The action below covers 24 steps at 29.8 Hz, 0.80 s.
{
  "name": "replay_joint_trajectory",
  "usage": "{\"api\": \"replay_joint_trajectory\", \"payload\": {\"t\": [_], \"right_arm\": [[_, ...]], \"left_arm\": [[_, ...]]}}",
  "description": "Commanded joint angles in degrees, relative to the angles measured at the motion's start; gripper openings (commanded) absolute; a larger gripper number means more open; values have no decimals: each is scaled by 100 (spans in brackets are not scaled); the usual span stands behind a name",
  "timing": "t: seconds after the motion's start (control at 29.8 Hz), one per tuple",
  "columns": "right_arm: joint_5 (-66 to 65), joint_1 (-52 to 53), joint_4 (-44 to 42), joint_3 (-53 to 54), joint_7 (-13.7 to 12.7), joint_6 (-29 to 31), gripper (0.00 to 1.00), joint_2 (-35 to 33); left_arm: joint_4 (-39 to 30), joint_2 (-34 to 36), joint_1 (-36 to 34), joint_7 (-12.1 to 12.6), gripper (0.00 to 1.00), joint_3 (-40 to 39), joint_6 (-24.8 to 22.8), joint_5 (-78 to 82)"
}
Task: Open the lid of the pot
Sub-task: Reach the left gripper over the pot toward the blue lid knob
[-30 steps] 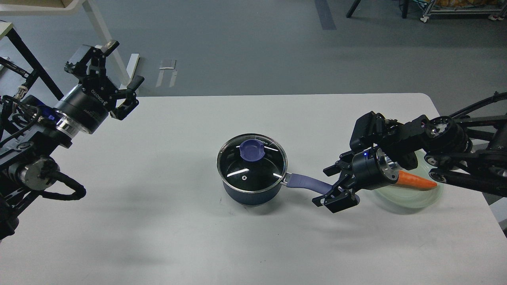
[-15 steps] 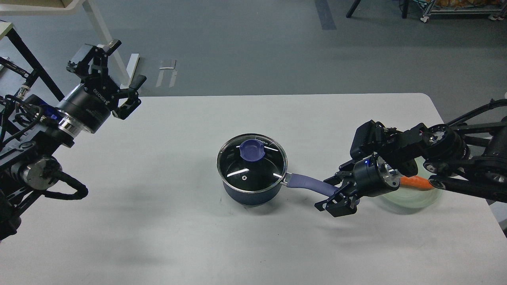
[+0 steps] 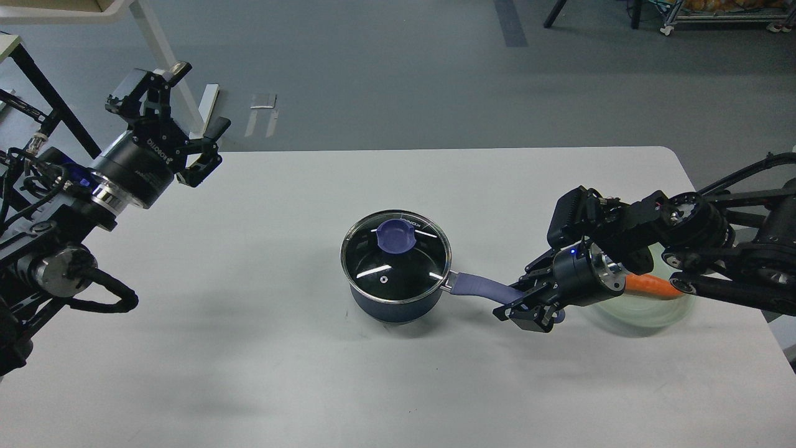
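- Pot (image 3: pixel 393 298) mid-table, lid (image 3: pixel 395 255) seated on it.
- Right gripper (image 3: pixel 525 306) clamped narrow on the pot's handle (image 3: pixel 482 288) tip — right of pot.
- Left gripper (image 3: pixel 186 134) spread wide, empty — far left of pot, beyond the table (image 3: pixel 249 348) edge.

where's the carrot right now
In the head view the carrot lies on the pale green plate at the table's right side, partly hidden behind the right gripper, right of the pot.
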Motion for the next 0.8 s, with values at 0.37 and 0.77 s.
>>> {"api": "replay_joint_trajectory", "payload": {"t": [0.37, 0.77], "right_arm": [[-9, 112, -17, -8, 0, 0, 26, 60], [-9, 103, -70, -8, 0, 0, 26, 147]], "left_arm": [[-70, -136, -193, 18, 99, -5, -44, 1223], [-746, -715, -895, -31, 99, 4, 35, 5639]]}}
